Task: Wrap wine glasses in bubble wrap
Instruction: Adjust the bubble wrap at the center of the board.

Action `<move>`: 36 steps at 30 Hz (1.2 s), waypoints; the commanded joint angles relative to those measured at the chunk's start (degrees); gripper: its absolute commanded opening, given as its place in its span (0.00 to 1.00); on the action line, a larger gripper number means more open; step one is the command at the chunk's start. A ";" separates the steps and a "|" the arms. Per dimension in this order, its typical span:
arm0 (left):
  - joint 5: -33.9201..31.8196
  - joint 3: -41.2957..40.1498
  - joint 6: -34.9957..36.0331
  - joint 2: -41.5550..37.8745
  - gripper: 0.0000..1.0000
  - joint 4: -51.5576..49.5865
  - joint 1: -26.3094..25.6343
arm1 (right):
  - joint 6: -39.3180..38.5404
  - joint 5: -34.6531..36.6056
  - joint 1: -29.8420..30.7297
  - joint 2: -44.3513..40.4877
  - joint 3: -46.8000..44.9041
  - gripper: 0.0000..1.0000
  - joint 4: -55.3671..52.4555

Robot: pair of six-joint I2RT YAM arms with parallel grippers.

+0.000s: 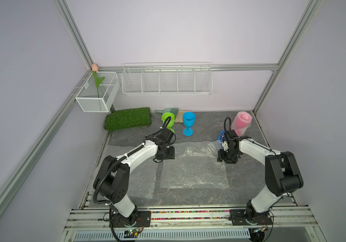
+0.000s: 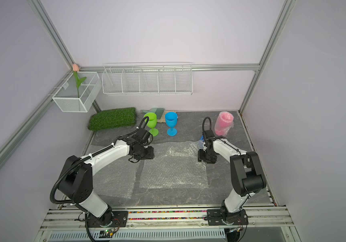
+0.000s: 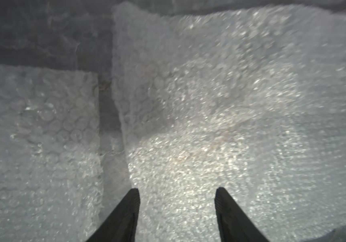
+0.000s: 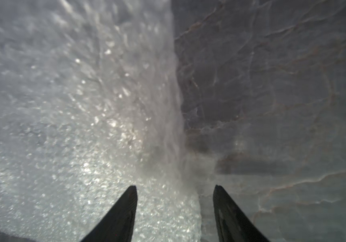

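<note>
Clear, glinting plastic: bubble wrap (image 1: 193, 167). Matt, veined stone look: tabletop (image 1: 205, 127). Smooth opaque plastic: blue goblet (image 1: 188, 119). Rough: turf mat (image 1: 128, 118).

2 white arms (image 1: 138, 152), black joints (image 1: 283, 174), black corrugated cables (image 1: 103, 178), dark tapered fingers (image 3: 126, 215)

left gripper (image 3: 177, 189), right gripper (image 4: 175, 186), jaws parted

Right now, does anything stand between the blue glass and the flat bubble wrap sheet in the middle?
Nothing visible. The blue glass stands upright just beyond the bubble wrap sheet, only bare table between. The left claw and right claw hover at its sides, open.
</note>
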 commanded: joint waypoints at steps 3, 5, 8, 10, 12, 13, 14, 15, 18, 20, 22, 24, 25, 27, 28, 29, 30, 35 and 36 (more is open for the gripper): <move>0.32 -4.04 2.11 0.23 0.60 0.15 0.80 | 0.50 0.84 0.42 2.22 -1.64 0.31 1.68; 0.27 -5.03 2.11 1.51 0.58 0.77 0.98 | 0.76 1.24 0.61 1.37 -2.32 0.18 0.94; -0.20 -5.64 1.89 3.29 0.52 0.44 0.97 | 1.11 2.10 0.66 -0.45 -3.49 0.07 -0.81; 0.86 -6.16 1.76 3.70 0.42 0.60 0.98 | 1.42 2.58 0.74 -1.71 -4.31 0.07 -2.19; 3.17 -7.08 1.43 3.21 0.28 1.07 0.98 | 1.95 3.50 0.68 -3.04 -5.32 0.07 -3.67; 4.69 -7.81 1.26 2.69 0.23 1.39 0.98 | 2.34 4.14 0.73 -3.89 -5.79 0.07 -4.46; 6.07 -8.63 0.95 2.03 0.18 1.77 0.94 | 2.72 4.94 0.69 -4.55 -6.27 0.07 -5.09; 7.12 -9.31 0.52 1.59 0.13 2.08 0.89 | 2.98 5.46 0.70 -4.98 -6.64 0.07 -5.51; 9.89 -11.45 -0.65 -0.18 0.06 2.43 0.26 | 3.67 6.09 0.74 -5.32 -7.23 0.07 -6.16; 10.32 -12.11 -1.52 -0.92 0.05 2.21 -0.56 | 4.10 6.82 0.74 -5.23 -7.27 0.09 -5.63; 10.90 -12.17 -1.94 -1.07 0.05 1.99 -1.19 | 4.32 8.58 0.74 -4.99 -6.90 0.15 -5.04; 10.97 -11.66 -2.35 -0.82 0.05 1.48 -1.89 | 4.30 10.92 0.74 -4.95 -5.99 0.17 -4.67; 10.56 -11.36 -2.73 -0.73 0.05 0.96 -2.30 | 4.24 11.77 0.72 -5.15 -5.61 0.20 -4.30; 10.37 -11.24 -3.46 -0.96 0.07 0.53 -2.72 | 4.27 13.73 0.74 -5.16 -4.14 0.28 -4.80; 10.43 -11.32 -3.81 -1.17 0.09 0.45 -2.80 | 4.07 14.60 0.74 -5.52 -3.54 0.32 -5.02; 9.98 -11.47 -4.30 -1.56 0.14 0.58 -2.81 | 3.88 15.13 0.74 -6.09 -3.13 0.33 -4.98; 9.41 -11.59 -4.63 -1.84 0.19 0.62 -2.81 | 3.87 15.49 0.71 -6.81 -2.79 0.35 -4.93; 7.46 -11.16 -4.40 -2.05 0.28 -0.35 -2.84 | 1.14 14.27 1.63 -13.23 -1.11 0.53 -3.77; 7.48 -11.16 -4.19 -2.03 0.28 -0.27 -2.85 | 0.02 12.82 2.19 -14.54 -1.02 0.58 -2.60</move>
